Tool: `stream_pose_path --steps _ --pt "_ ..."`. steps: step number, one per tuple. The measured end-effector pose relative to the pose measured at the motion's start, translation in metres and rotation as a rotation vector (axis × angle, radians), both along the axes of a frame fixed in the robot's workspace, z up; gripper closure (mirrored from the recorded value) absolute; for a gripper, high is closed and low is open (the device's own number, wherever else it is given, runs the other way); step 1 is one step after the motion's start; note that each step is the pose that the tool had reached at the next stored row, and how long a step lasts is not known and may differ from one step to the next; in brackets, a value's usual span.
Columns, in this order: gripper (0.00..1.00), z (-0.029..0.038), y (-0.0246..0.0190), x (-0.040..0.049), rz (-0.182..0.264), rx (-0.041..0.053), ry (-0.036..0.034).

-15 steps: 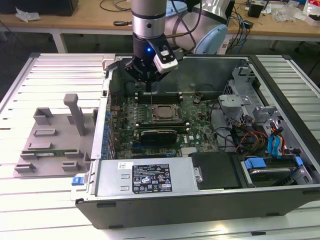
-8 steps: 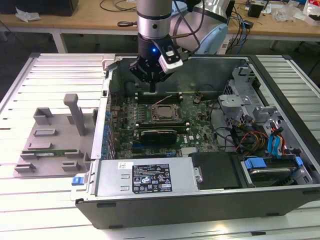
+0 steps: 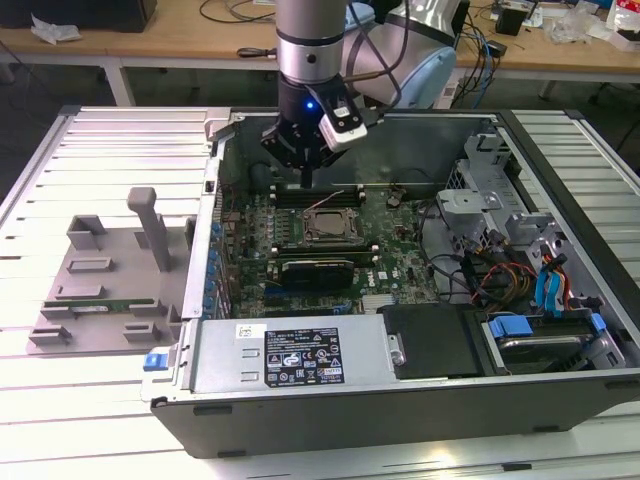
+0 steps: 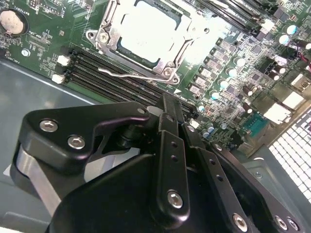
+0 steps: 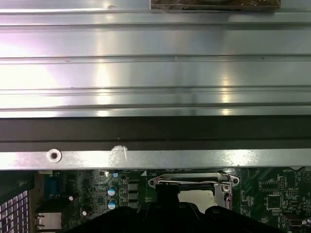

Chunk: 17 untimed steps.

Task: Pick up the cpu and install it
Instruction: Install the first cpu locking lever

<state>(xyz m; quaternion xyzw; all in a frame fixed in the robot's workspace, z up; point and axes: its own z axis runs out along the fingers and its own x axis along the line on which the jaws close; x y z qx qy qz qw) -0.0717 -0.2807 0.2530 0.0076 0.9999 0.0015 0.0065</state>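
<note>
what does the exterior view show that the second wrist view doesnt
Exterior view alone: the whole open computer case lying on the slatted table, a grey fixture tray on the exterior view's left, the drive bay with blue-tabbed cables, and the arm above the board.

Second wrist view alone: the socket's metal frame and lever close up, the empty memory slots, a coin cell.

Both: the gripper, the green motherboard and the cpu seated in its socket.

Slatted metal table (image 3: 100, 140) carries computer case (image 3: 400, 400), grey fixture (image 3: 105, 275).
</note>
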Motion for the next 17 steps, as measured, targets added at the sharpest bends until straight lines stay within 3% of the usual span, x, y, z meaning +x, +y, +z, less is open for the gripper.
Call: stream_pose_path --steps 5,7,17 --pt "0.89 -0.0097 0.0000 0.0027 0.000 -0.0001 0.0005" --pt "0.89 -0.0161 0.0000 0.0083 0.000 -0.0001 0.0016" --pt "0.89 -0.0302 0.0001 0.0277 0.005 0.0000 0.0050"
